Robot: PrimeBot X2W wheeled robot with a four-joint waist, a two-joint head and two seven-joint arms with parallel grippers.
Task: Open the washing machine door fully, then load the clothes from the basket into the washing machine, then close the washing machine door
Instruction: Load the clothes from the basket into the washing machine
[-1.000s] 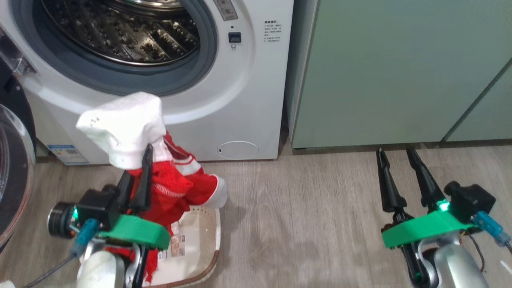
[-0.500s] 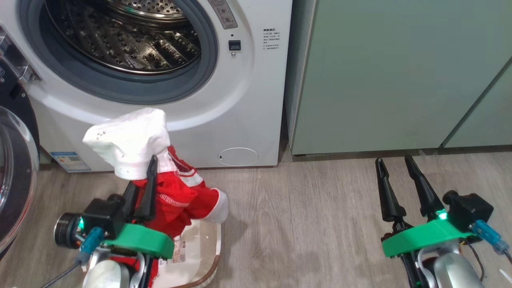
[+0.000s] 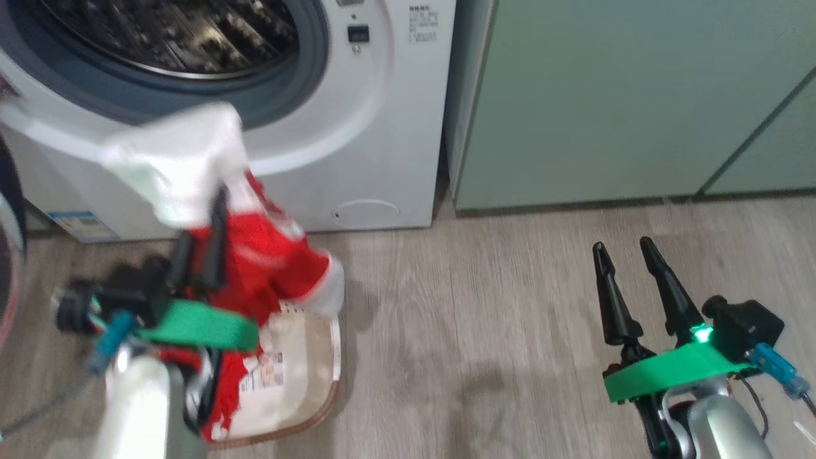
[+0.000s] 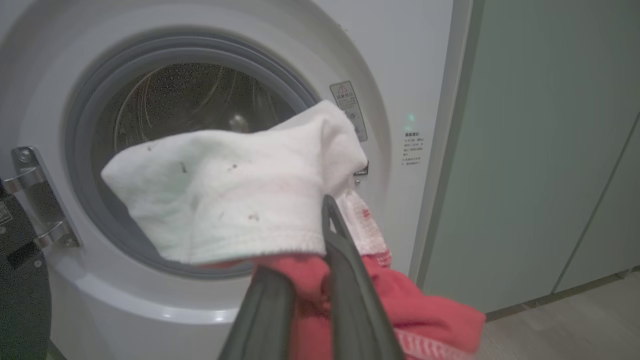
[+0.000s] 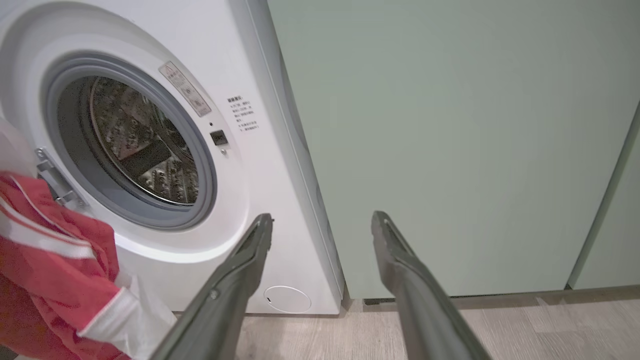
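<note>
Upward is where the bundle has gone: the head camera has shifted too, yet measured against the washing machine (image 3: 382,127) the white cloth now overlaps the lower edge of the grey gasket (image 3: 299,83), where half a second ago it hung below it.

The left tool (image 3: 201,220) is clamped on the clothes (image 3: 261,268), its two dark fingers nearly together with red fabric pinched between them. The white piece drapes over the fingertips. This one bundle hangs in front of the open drum mouth and above the basket (image 3: 312,350), its red tail trailing down into it.

The right tool (image 3: 621,243) stands with its two fingers wide apart, holding and touching nothing, above the wood-look floor (image 3: 478,319) before the pale green cabinets (image 3: 605,95).

White cloth looks soft and ribbed along its hem, with a few dark specks; red cloth is smooth with white stripes. One steel drum (image 3: 172,32) shows, perforated and shiny. One basket, cream plastic with a brown rim, carries a printed label (image 3: 261,373) inside. The washing machine door (image 4: 20,305), black-rimmed, stands swung out beside its metal hinge (image 4: 37,200).
</note>
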